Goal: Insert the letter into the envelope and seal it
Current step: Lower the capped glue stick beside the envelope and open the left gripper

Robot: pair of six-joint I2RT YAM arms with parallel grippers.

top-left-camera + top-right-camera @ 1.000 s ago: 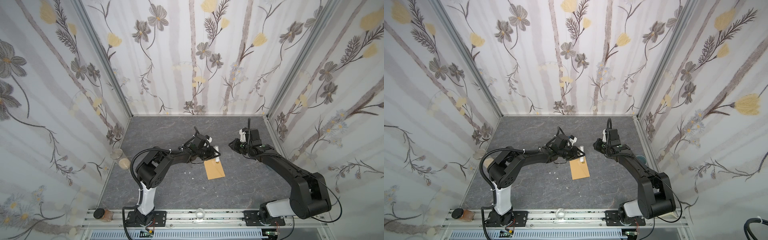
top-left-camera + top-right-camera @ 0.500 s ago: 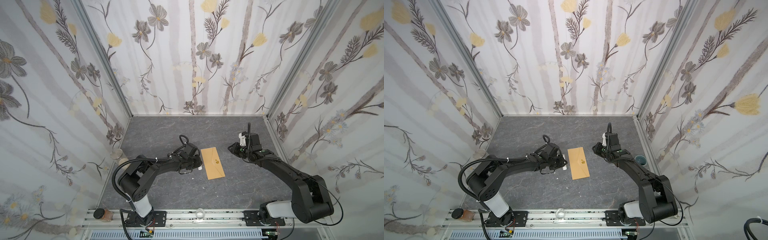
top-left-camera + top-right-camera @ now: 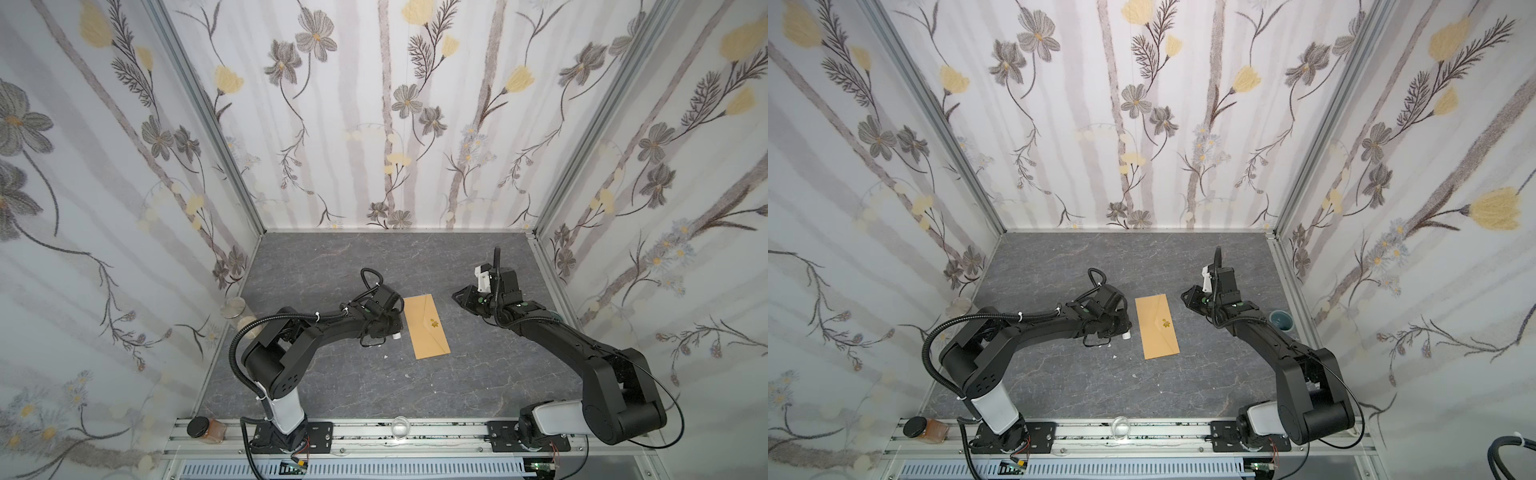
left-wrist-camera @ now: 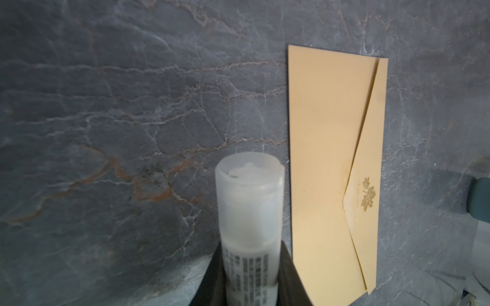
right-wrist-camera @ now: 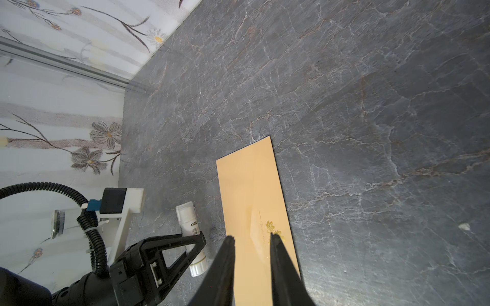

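The tan envelope lies flat on the dark table with its pointed flap folded down and a gold sticker at the flap's tip. The letter is hidden. My left gripper is low beside the envelope's left edge, shut on a white glue stick whose uncapped end points away from the wrist. My right gripper hovers to the right of the envelope, jaws a little apart with nothing between them.
A teal cup stands by the right wall behind my right arm. A glass jar sits against the left wall. A brown jar and a clear glass rest on the front rail. Small white scraps dot the table.
My left gripper has drawn back from over the envelope's far end to its left side, still holding the glue stick. The whole envelope now shows. The right gripper barely shifted.
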